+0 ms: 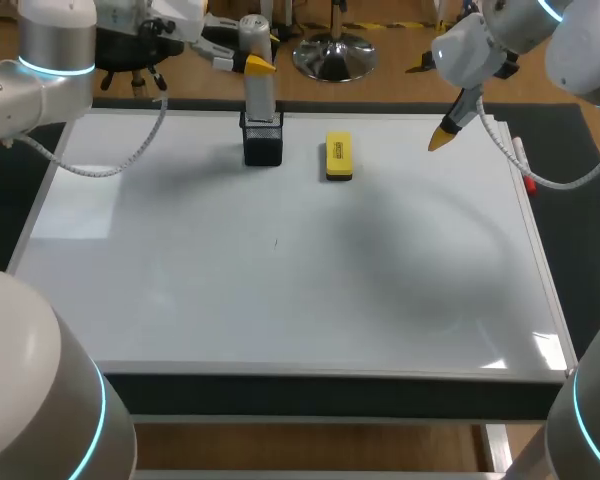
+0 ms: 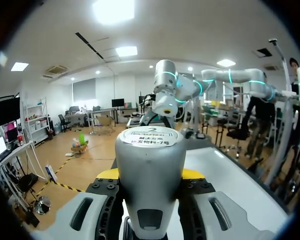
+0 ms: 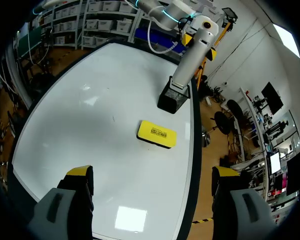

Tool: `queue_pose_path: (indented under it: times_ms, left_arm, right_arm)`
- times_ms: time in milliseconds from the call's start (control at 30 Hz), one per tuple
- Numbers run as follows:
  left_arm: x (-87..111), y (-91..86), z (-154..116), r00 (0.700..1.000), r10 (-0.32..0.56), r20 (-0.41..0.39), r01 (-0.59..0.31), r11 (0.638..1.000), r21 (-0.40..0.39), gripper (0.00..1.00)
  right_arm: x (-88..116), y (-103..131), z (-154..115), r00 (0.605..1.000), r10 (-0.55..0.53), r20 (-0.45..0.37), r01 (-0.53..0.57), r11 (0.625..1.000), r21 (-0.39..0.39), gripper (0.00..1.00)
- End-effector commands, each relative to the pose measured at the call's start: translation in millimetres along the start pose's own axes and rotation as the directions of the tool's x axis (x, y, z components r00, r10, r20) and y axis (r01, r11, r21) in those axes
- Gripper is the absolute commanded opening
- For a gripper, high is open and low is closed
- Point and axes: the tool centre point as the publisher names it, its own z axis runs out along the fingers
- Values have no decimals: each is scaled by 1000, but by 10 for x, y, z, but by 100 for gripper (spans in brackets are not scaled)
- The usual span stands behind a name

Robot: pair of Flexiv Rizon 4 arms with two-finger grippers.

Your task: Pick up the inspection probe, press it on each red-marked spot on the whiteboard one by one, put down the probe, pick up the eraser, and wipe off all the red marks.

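The inspection probe (image 1: 259, 95), a grey cylinder with a white label on its cap, stands upright with its lower end in a black mesh holder (image 1: 263, 142) at the back of the whiteboard (image 1: 280, 300). My left gripper (image 1: 254, 65) is shut on the probe (image 2: 149, 150) near its upper end, a yellow tip on either side. The yellow eraser (image 1: 338, 157) lies flat just right of the holder. My right gripper (image 1: 444, 133) hangs open above the board's back right; in its own view the right gripper (image 3: 152, 175) has the eraser (image 3: 156, 134) ahead of it. No red marks show on the board.
A white pen with a red end (image 1: 521, 160) lies along the board's right edge. A tiny dark speck (image 1: 275, 241) sits near the board's middle. A dark mat (image 1: 585, 230) frames the whiteboard.
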Motion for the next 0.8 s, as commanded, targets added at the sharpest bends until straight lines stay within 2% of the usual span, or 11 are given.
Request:
queue_pose_path:
  times_ms: [33,800]
  left_arm:
    - [-18,59,13,1000,2,1,-2,1000,8,0]
    - [-62,410,103,1000,-14,27,14,1000,18,0]
  right_arm:
    - [-3,0,-3,1000,-1,-2,1,1000,3,100]
    - [-3,0,-3,1000,-1,-2,1,1000,3,100]
